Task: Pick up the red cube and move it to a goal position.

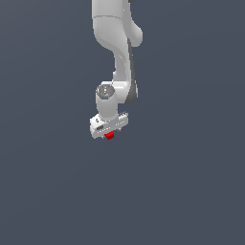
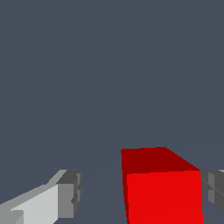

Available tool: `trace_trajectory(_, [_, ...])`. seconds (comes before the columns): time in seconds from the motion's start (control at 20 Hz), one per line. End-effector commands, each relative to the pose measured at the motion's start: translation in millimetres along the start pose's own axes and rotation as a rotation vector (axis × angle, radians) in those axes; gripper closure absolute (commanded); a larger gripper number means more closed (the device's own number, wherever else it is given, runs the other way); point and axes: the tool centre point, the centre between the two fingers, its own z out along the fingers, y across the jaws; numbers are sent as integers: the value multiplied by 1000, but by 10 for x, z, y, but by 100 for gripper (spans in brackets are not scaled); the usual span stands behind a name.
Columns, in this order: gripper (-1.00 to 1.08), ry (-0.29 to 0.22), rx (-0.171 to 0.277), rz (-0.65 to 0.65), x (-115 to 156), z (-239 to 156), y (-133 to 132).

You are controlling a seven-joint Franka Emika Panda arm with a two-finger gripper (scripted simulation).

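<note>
The red cube sits between the gripper's open jaws, hard against one finger, a gap to the other.

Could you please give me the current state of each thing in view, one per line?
red cube: between the fingers, touching one pad, a gap to the other.
gripper: pointing down over the cube, open, not clamped.
fingers: spread wider than the cube.
</note>
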Motion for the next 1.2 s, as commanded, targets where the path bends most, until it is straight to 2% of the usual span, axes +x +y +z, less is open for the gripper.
trace_trajectory(0.0, [-92, 2, -1, -26, -32, 63, 37])
trace_trajectory(0.35, [-92, 4, -3, -53, -64, 135, 85])
trace_trajectory(0.4, [108, 4, -3, -53, -64, 135, 85])
trace_trajectory(1.15, [108, 4, -3, -52, -47, 61, 91])
